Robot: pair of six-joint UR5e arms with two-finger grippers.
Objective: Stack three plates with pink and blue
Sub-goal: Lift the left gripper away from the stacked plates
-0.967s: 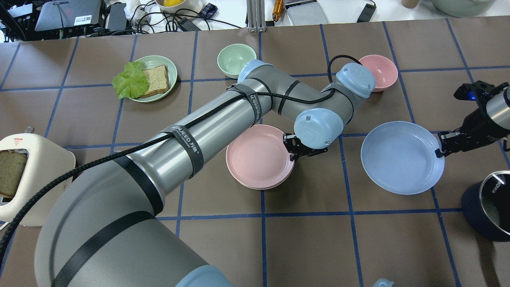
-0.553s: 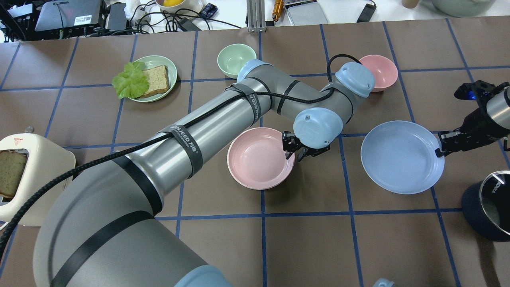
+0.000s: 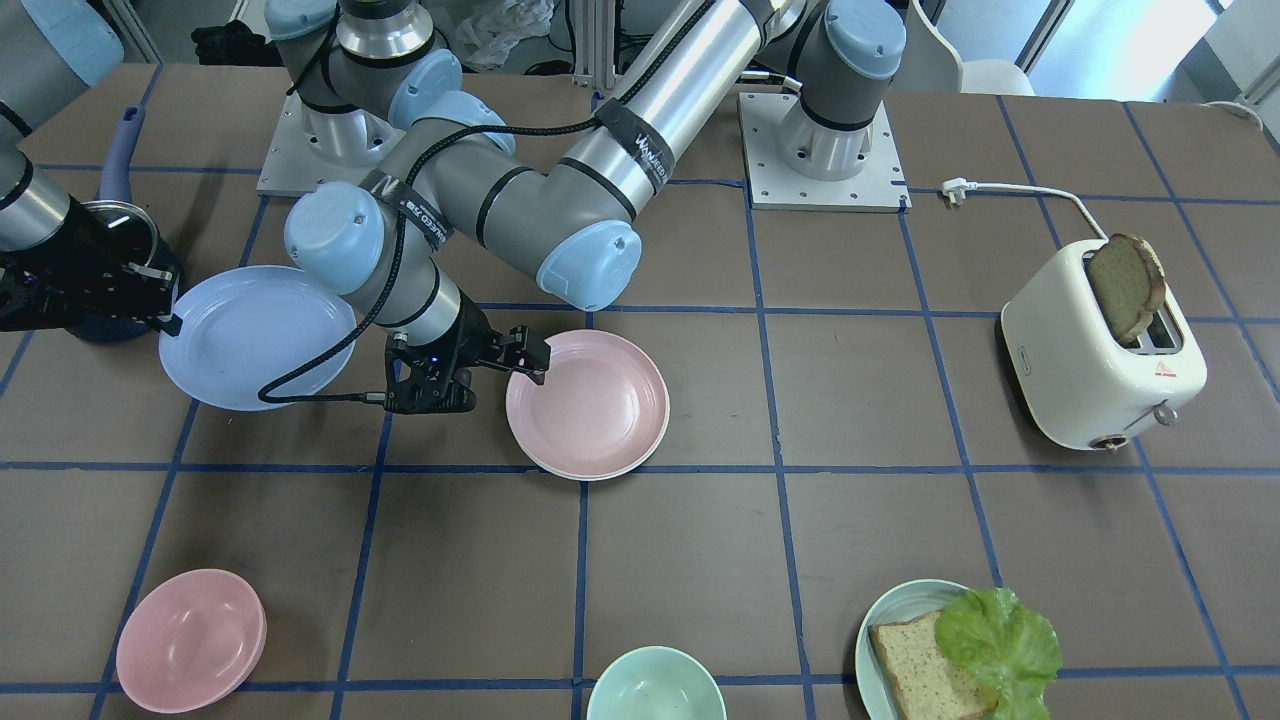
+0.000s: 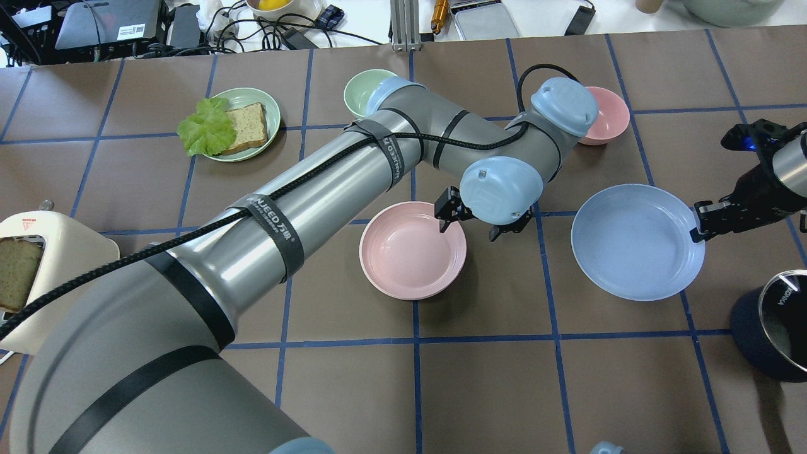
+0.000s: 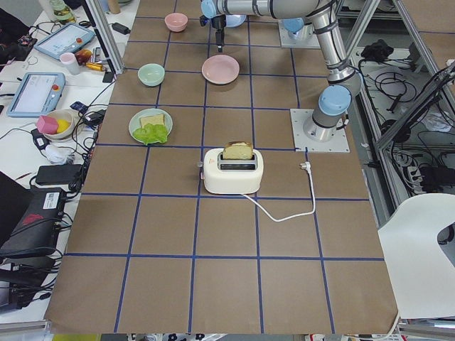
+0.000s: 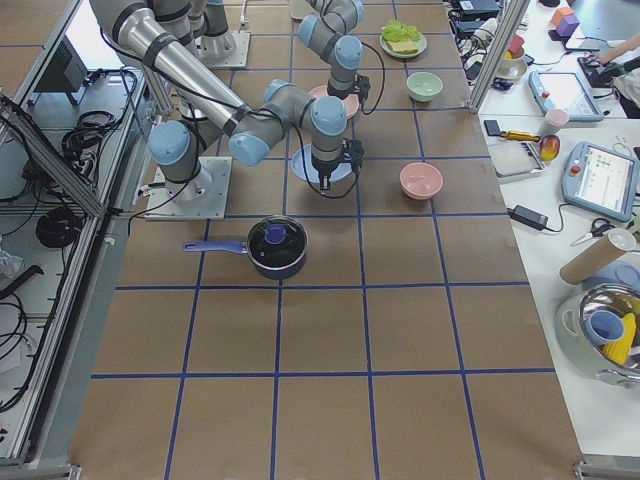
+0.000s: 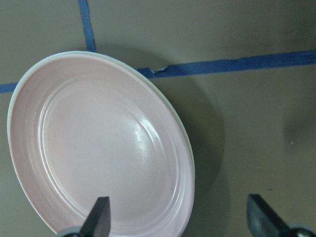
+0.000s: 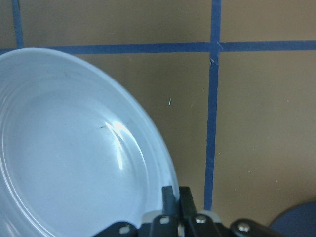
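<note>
Now the left hand hovers open astride the rim of the centre-frame pink plate, while the right hand, pinching the rim of the blue plate at right, likely must next carry it onto the pink.

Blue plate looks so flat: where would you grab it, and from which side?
Grip the blue plate by its rim, from the robot's right, one finger inside the lip and one outside. It is shallow and too wide to span, so only the thin edge fits between fingers; the right gripper pinches it there.
</note>
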